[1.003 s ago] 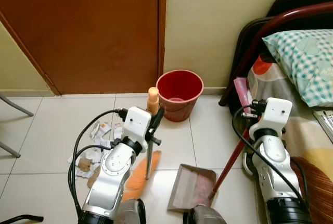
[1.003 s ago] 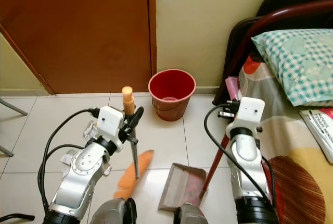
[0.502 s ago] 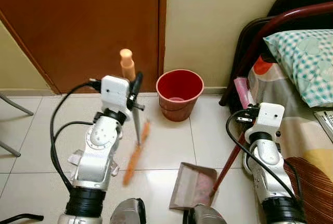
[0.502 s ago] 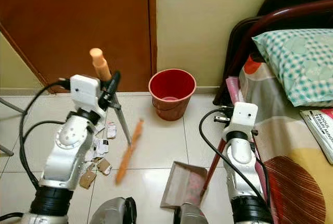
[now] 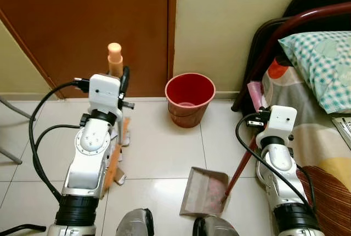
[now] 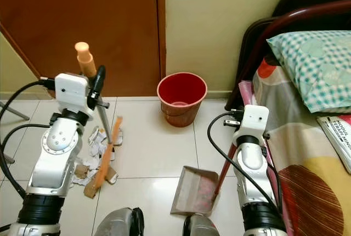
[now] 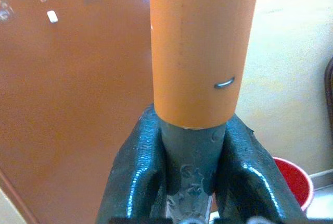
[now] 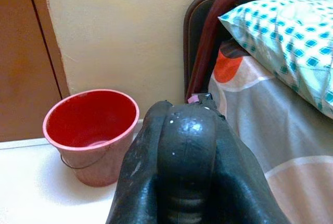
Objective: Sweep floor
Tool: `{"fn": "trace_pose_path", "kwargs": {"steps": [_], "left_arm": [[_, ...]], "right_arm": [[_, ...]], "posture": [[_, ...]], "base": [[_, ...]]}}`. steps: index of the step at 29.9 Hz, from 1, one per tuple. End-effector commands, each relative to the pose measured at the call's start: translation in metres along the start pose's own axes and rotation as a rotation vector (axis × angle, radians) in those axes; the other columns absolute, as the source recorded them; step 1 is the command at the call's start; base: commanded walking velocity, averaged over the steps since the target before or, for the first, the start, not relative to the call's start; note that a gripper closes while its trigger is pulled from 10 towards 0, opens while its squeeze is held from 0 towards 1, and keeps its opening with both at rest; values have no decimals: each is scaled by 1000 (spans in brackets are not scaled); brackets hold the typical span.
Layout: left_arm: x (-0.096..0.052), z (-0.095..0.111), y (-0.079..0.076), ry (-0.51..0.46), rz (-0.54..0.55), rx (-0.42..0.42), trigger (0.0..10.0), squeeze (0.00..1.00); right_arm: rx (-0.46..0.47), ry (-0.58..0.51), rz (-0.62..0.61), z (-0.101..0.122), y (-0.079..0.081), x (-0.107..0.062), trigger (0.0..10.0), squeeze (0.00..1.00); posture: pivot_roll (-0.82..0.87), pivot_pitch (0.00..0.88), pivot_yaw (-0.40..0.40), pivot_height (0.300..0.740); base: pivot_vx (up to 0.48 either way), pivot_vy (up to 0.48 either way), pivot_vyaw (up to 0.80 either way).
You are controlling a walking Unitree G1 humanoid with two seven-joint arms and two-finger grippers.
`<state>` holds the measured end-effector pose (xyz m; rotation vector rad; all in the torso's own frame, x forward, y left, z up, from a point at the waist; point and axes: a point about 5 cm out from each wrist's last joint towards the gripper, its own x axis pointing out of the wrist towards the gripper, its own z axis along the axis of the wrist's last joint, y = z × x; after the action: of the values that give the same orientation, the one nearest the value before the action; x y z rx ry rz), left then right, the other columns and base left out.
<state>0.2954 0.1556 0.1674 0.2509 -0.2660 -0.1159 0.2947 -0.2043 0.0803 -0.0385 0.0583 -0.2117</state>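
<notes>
Ideally, the paper scraps [image 6: 93, 148] on the left floor are drawn by the broom [image 6: 104, 156], clenched in the left end effector [image 7: 190, 153], toward the dustpan [image 6: 192, 191], whose handle is gripped by the right end effector [image 8: 179, 140].

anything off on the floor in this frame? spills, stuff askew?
Yes: torn paper scraps lie scattered on the tiles in front of the brown door, beside the orange broom head. The dustpan sits apart from them, nearer the bed. The red bucket stands upright. Nothing looks damaged.
</notes>
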Motion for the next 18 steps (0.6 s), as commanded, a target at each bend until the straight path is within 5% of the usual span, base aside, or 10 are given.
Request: {"fn": "trace_pose_path", "kwargs": {"steps": [1, 9, 18], "left_arm": [[0, 18, 3, -90, 11, 36, 10000, 0], [-19, -20, -7, 40, -18, 59, 10000, 0], [-13, -26, -29, 57, -69, -4, 10000, 0]], "right_arm": [[6, -24, 10, 5, 2, 2, 10000, 0], [26, -27, 23, 6, 7, 7, 10000, 0], [40, -38, 50, 9, 14, 10, 10000, 0]], "posture": [[33, 94, -19, 740], [37, 97, -21, 740], [26, 101, -21, 740]], "base": [[0, 0, 0], [0, 0, 0], [0, 0, 0]]}}
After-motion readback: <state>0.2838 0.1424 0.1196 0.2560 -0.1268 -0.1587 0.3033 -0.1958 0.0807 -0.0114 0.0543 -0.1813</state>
